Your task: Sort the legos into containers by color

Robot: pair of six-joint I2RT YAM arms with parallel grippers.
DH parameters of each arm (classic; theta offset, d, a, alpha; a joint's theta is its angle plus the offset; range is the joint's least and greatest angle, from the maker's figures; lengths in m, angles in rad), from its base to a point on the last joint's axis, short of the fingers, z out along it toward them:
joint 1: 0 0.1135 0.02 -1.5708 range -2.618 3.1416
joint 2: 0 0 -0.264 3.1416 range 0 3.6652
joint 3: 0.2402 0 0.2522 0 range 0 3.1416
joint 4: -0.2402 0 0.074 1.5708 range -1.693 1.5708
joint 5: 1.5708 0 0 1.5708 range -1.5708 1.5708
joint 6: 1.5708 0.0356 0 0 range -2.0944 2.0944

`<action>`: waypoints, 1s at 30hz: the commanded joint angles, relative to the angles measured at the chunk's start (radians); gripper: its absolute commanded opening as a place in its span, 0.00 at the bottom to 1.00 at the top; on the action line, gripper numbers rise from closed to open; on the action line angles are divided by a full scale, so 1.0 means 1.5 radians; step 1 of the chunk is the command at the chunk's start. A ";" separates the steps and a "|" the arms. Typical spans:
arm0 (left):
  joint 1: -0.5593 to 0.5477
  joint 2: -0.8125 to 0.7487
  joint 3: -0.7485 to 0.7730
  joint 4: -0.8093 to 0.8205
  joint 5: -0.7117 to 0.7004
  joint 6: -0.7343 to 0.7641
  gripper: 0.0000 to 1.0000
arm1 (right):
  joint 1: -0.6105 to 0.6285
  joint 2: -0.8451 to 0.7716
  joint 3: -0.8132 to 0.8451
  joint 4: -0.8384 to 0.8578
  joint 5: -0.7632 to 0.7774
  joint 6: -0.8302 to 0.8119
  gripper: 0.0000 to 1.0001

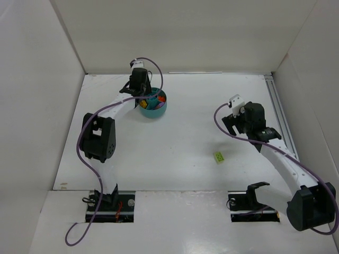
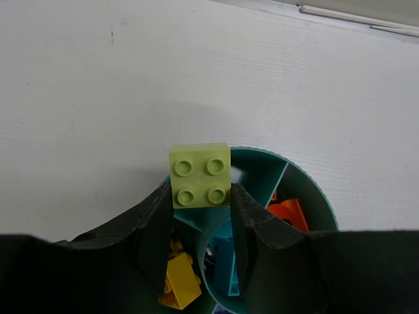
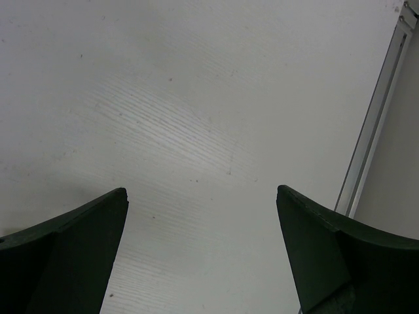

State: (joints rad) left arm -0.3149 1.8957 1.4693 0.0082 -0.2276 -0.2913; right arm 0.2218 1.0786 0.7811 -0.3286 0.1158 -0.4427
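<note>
A: So, left gripper?
B: Jaws pinching a lime brick, four studs facing the wrist cam, held over the teal dish at its rim.
A: Inside the dish?
B: Yellow bits in one wedge, orange piece in another, teal brick in the centre cup.
A: Right gripper?
B: Jaws spread wide, over the white table, near the metal rail.
A: Anything outside?
B: Loose lime piece on the table, well apart from the dish, nearer the right arm.
</note>
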 commanded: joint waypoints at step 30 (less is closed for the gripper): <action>-0.017 -0.190 -0.045 -0.047 0.030 0.004 1.00 | 0.080 0.006 -0.014 -0.051 -0.070 0.032 1.00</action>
State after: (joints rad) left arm -0.3199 1.7622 1.4307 -0.0769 -0.1993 -0.2886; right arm 0.2909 1.0908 0.7837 -0.3698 0.0666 -0.4377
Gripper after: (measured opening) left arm 0.988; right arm 0.994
